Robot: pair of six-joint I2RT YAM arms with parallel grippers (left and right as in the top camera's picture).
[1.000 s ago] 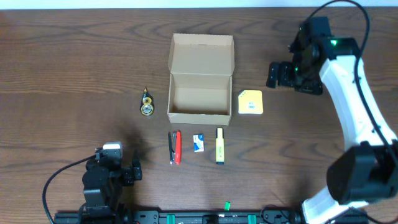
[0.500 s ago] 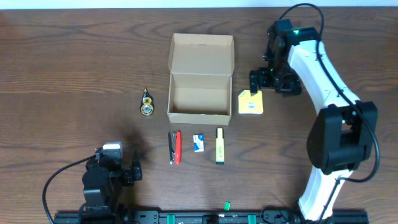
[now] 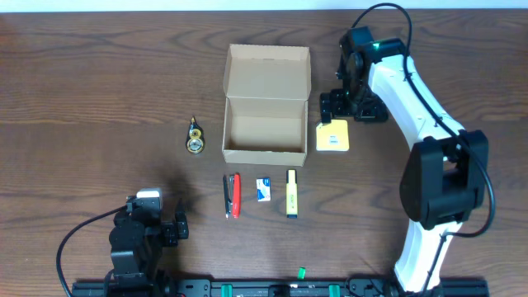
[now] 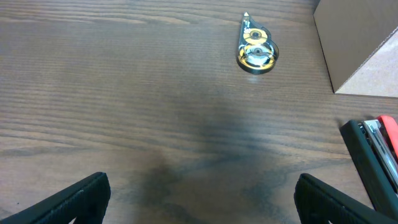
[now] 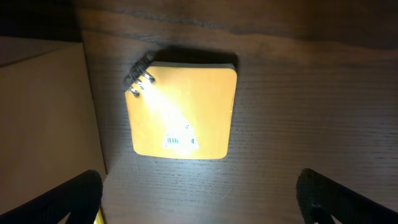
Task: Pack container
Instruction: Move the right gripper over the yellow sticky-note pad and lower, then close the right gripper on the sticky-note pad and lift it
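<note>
The tan cardboard container (image 3: 265, 124) stands open and empty at the table's centre, its flap lid laid back. A yellow spiral notepad (image 3: 332, 135) lies just right of it and shows in the right wrist view (image 5: 181, 111). My right gripper (image 3: 347, 105) is open and empty, hovering at the notepad's far edge; its fingertips (image 5: 199, 196) show wide apart. A correction tape roller (image 3: 195, 137) lies left of the box. A red and black stapler (image 3: 233, 195), a small blue and white item (image 3: 263, 189) and a yellow highlighter (image 3: 290, 192) lie in front. My left gripper (image 3: 157, 224) rests open at the front left.
The box's side wall (image 5: 43, 112) is close on the left of the right gripper. In the left wrist view the tape roller (image 4: 256, 51), box corner (image 4: 360, 43) and stapler (image 4: 373, 155) lie ahead on bare dark wood.
My right arm has swung left from the far right of the table to just above the yellow notepad, beside the box. The left arm and all objects have not moved.
</note>
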